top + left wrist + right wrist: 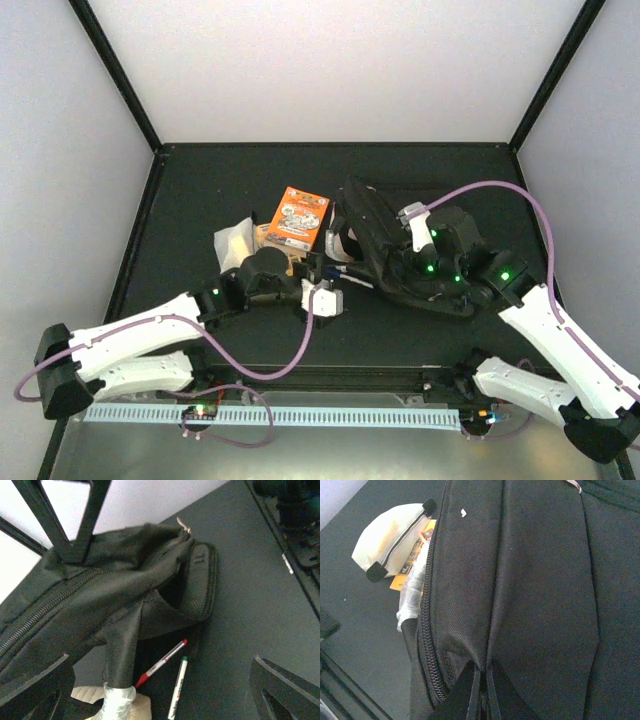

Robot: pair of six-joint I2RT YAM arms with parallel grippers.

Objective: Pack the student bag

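The student bag (pixel 385 240), a large black backpack, lies right of the table's middle. It fills the right wrist view (pixel 530 580), where my right gripper (pixel 483 700) is shut, pinching a fold of its fabric beside the zipper (pixel 427 645). From above, the right gripper (pixel 425 270) sits on the bag's near side. My left gripper (pixel 160 680) is open and holds nothing, its fingers (pixel 35 685) wide apart. It hovers over a red pen (pixel 162 663) and a green-tipped pen (pixel 178 687) by the bag's padded strap (pixel 200 580). From above, the left gripper (pixel 335 290) is just left of the bag.
An orange box (pixel 300 215) and a whitish zip pouch (pixel 235 240) lie left of the bag. The pouch (pixel 390 540) partly covers the box (pixel 412 562). A strap end wrapped in clear plastic (pixel 115 702) hangs by the pens. Black frame posts stand at the far corners.
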